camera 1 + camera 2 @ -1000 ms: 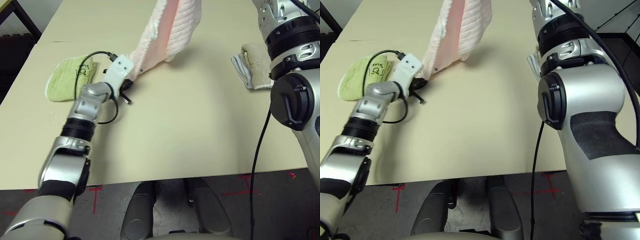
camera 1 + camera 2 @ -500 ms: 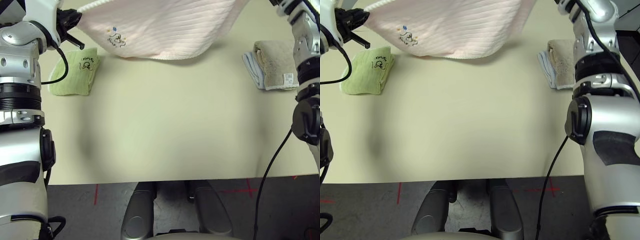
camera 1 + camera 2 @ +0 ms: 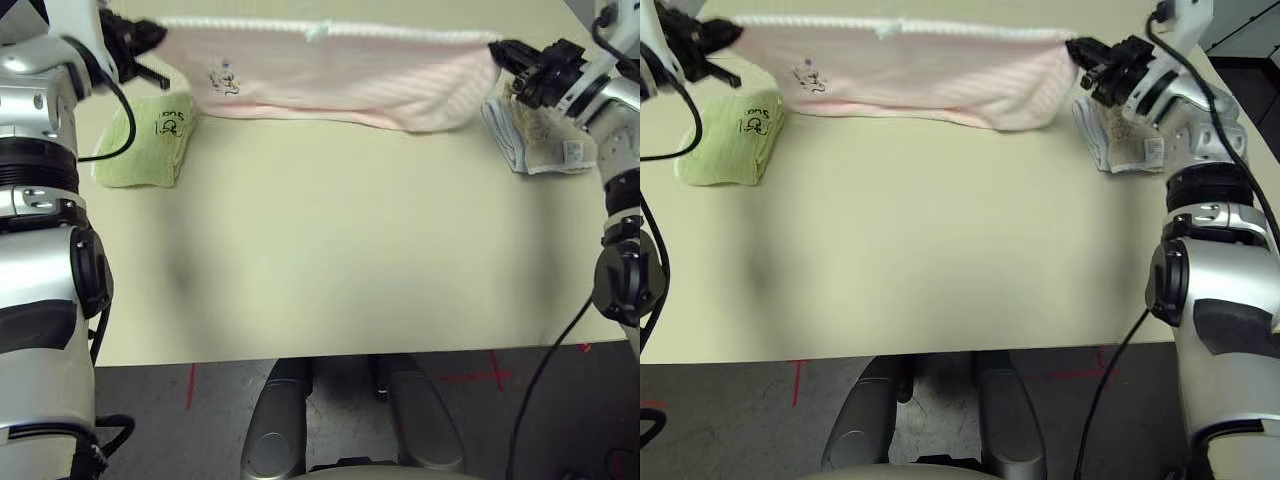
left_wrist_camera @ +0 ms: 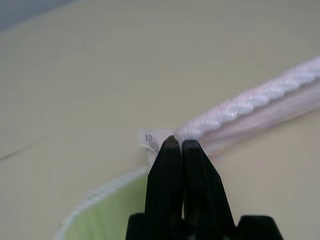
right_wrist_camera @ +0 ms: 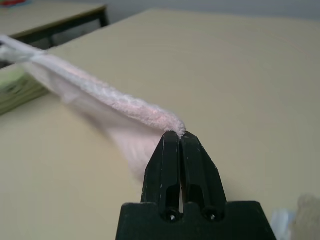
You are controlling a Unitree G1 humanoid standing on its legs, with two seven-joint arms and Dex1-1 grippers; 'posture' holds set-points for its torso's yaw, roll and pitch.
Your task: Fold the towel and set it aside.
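Towel [image 3: 330, 75] stretched between both pinching tools [image 3: 150, 42] [image 3: 505, 55].

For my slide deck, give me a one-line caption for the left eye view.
Both grippers, left and right, hold the pink towel stretched between them above the table.

A pale beige table over a dark grey floor

The table [image 3: 330, 250] is evenly lit. Below its near edge the floor [image 3: 200, 420] is marked with red lines [image 3: 480, 378]. A second, dark-framed table [image 5: 55, 17] is seen in the right wrist view.
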